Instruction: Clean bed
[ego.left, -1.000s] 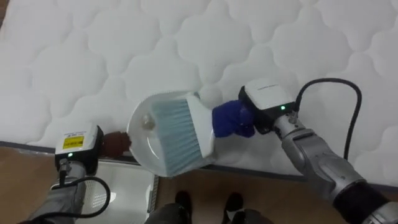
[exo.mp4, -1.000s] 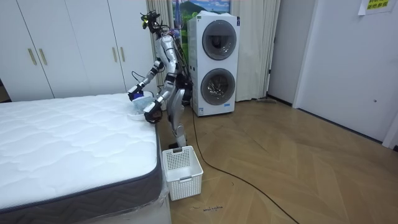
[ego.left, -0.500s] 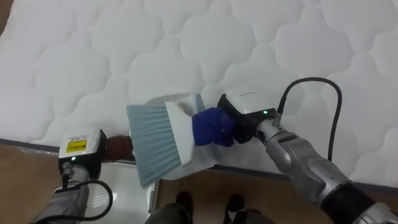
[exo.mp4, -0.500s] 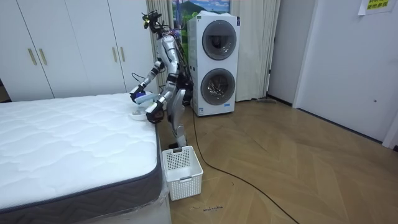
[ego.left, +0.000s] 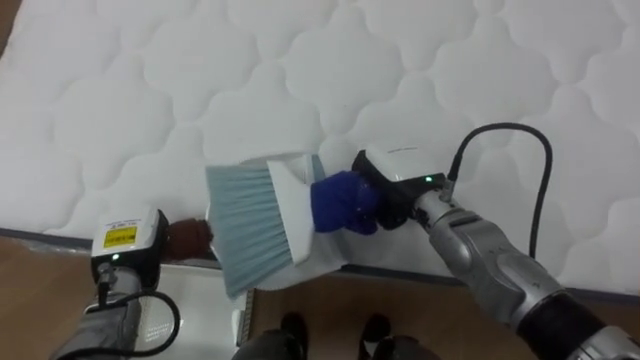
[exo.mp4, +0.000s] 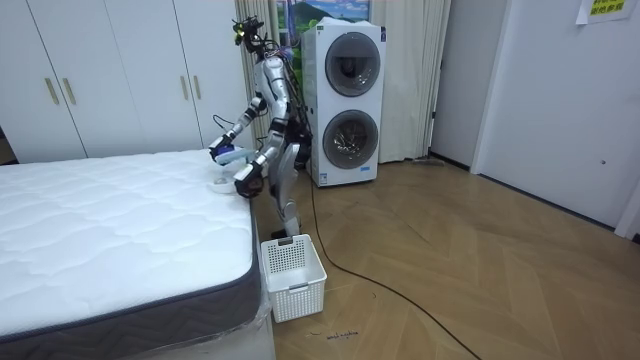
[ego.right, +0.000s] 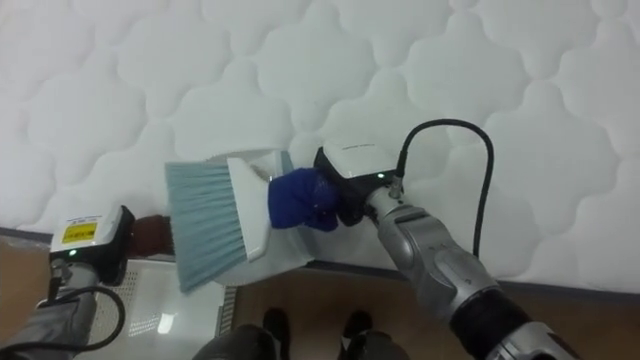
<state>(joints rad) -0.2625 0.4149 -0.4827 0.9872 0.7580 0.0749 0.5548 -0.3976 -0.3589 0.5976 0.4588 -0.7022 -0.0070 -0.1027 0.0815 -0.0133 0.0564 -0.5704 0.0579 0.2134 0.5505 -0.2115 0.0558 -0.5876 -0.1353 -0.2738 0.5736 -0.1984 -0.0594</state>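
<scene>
I stand at the edge of the white quilted mattress (ego.left: 150, 90), bent slightly over it. My right hand (ego.left: 345, 203), in a blue glove, is shut on the handle of a hand brush with pale blue bristles (ego.left: 245, 225). The brush lies across a white dustpan (ego.left: 322, 263) held at the mattress edge and hides most of it. My left hand (ego.left: 186, 236), dark brown beside its labelled wrist box, grips the dustpan's left side just below the edge. In the room view both hands meet at the bed's corner (exo.mp4: 232, 170).
A white mesh basket (exo.mp4: 293, 275) stands on the wooden floor beside the bed, below my left arm (ego.left: 160, 318). A stacked washer and dryer (exo.mp4: 343, 105) are behind me. White wardrobes (exo.mp4: 100, 80) line the wall behind the bed.
The brush has swept left across the dustpan, whose round inside showed a second ago and is now covered. Over the last half second almost nothing has moved.
</scene>
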